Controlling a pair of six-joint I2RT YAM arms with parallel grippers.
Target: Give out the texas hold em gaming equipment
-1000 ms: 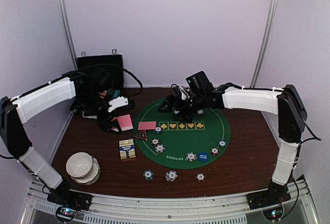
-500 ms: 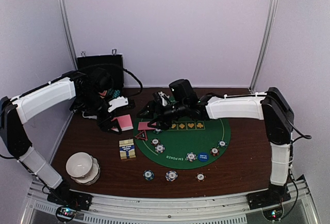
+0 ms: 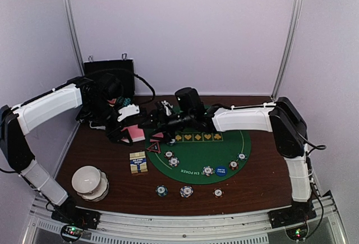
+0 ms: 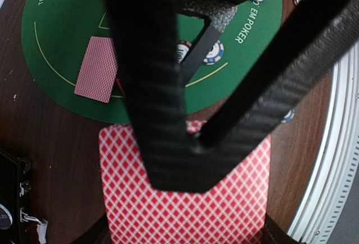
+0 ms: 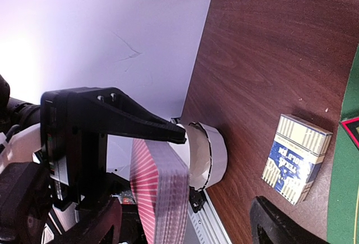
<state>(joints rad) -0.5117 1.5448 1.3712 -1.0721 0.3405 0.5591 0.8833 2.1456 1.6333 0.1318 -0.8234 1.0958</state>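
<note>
- The left gripper [image 3: 129,133] is clamped on a pack of cards [image 4: 185,210] with red-patterned backs, held above the brown counter [image 3: 269,182] just left of the green mat [image 3: 196,151].
- The right arm reaches across the mat, and the right gripper [image 3: 147,122] is nearing the pack. Its fingers stand apart, still short of the pack's edge.
- A loose card [image 4: 97,69] lies face down at the mat's left edge, beside a red and black triangle marker [image 3: 153,147].
- Striped chips [image 3: 174,161] and a blue button [image 3: 221,170] sit on the mat's near half.
- Three more chips lie on the bare wood in front of it.
- A card box [image 3: 138,162] lies left of the mat, and a stack of white bowls [image 3: 90,181] stands nearer the left arm's base.
</note>
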